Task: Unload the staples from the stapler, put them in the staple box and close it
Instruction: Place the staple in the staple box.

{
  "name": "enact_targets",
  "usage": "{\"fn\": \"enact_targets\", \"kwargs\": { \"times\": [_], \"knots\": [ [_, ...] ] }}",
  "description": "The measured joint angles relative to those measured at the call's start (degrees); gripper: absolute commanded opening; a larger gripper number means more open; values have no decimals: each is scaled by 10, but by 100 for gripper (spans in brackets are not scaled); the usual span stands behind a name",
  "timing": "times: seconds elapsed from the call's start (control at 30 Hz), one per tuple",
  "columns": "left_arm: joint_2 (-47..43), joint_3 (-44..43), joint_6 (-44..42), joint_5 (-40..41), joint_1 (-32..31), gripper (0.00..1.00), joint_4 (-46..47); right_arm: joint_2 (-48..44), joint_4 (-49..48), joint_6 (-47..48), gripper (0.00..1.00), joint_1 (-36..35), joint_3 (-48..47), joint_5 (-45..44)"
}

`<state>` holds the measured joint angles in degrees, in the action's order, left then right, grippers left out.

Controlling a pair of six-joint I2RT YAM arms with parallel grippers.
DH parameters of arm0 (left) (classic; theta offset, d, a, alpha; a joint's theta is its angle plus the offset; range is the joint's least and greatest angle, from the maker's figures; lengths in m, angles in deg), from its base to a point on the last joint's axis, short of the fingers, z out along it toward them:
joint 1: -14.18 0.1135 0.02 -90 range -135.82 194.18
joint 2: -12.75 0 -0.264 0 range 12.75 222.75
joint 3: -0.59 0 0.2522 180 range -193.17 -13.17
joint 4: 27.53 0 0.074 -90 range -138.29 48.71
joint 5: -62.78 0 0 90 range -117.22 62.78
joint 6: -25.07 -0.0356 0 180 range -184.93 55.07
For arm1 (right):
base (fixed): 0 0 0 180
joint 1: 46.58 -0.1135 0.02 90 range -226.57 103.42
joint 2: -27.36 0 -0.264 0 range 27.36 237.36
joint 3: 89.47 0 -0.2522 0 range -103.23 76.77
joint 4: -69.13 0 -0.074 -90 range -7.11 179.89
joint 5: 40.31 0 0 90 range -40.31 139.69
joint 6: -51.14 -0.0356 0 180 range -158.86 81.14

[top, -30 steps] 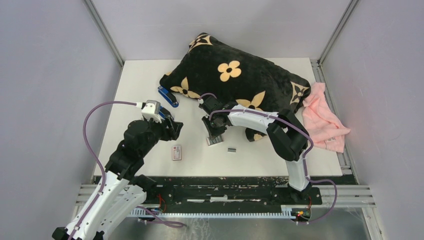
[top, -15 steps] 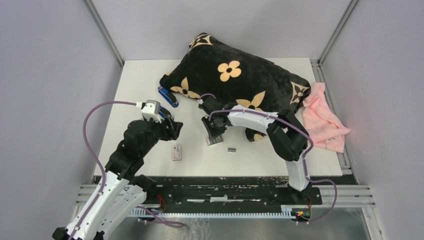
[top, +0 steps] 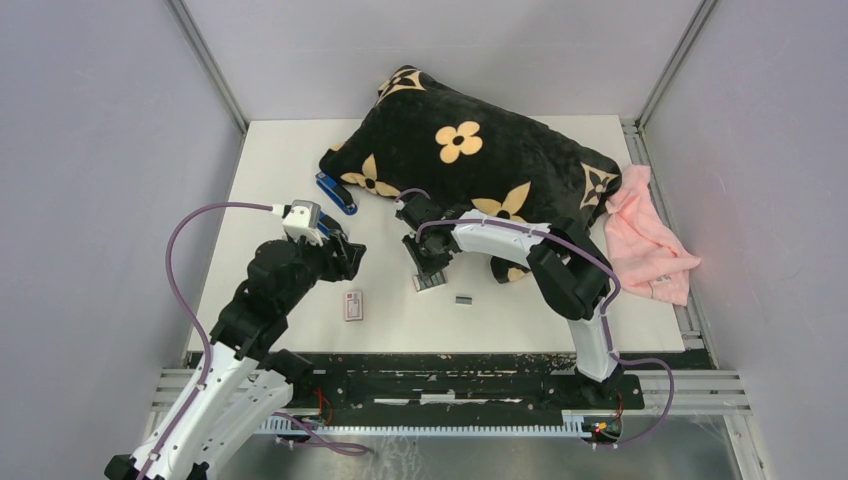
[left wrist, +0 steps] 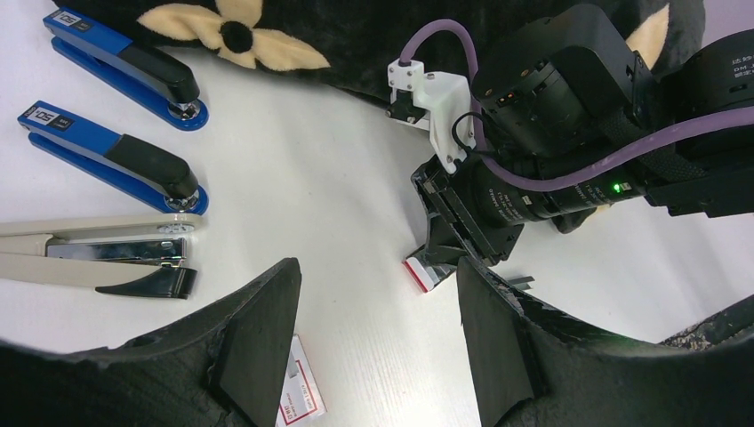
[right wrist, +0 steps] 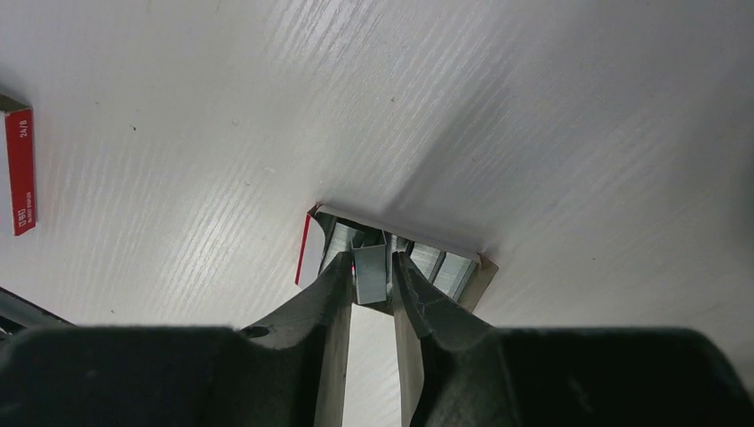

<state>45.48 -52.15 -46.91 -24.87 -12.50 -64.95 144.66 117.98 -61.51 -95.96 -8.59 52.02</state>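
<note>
Since the right end effector [right wrist: 371,264] is nearly closed with a staple strip [right wrist: 370,281] pinched between its pads [right wrist: 331,289], I read this step as dropping the strip into the open box [right wrist: 305,251]. To do it well:
- keep the strip level and lined up with the rows lying in the box
- lower until it seats, then open only a little so the pads don't snag the cardboard flaps
- pull straight up after release

The box looks light and unanchored, so any sideways drag on release would likely shove it across the tabletop [right wrist: 533,107].

Strip position: between the two pads, its end just inside the box mouth. It's touching or nearly touching the staples there, can't tell which. A second loose strip [top: 463,299] lies on the tabletop just beside the open box, on the side away from the left arm.

Left end effector [left wrist: 375,267] stands wide open, holding nothing, hovering near the open box on its other side. Farther from the box on that side:
- beige stapler [left wrist: 98,262], lying opened up
- two blue staplers [left wrist: 133,165]
- small closed white-and-red box [left wrist: 298,398]

I can't see whether the beige stapler's magazine is empty, so I'd judge the job partly done at best.
</note>
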Motion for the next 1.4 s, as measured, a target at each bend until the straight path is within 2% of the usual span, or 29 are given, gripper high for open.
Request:
{"fn": "enact_targets", "kwargs": {
  "times": [0.47,1.4],
  "knots": [
    [0,0,0,-10,4,72,1,0,1,0,23,0,0,1],
    [1,0,0,-12,11,72,2,-1,12,-16,19,0,0,0]
  ]
}}
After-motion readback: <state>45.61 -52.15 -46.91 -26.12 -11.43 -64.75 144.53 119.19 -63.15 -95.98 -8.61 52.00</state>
